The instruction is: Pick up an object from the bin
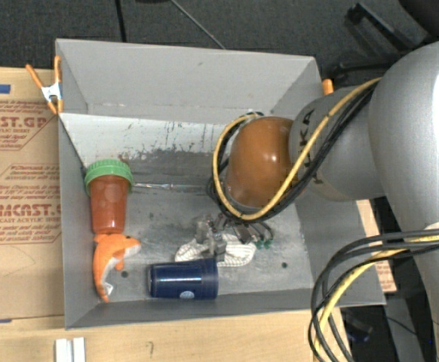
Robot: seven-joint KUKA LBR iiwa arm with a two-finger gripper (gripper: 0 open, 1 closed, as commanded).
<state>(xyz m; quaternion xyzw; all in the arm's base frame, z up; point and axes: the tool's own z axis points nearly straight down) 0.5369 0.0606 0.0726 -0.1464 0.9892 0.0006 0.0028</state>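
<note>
The flat brown cardboard sheet (12, 164) at the view's left bore red print: "CAST.GP" near its top, and lower down "CIACAST." above a line ending "CAST ACRYLIC SHEET". Its finer lines were too small to read. The silver robot arm (333, 157) carried the black letters "KA".

Green-capped orange bottle (108, 198); orange toy (110, 261) below; dark blue can (182, 280).
</note>
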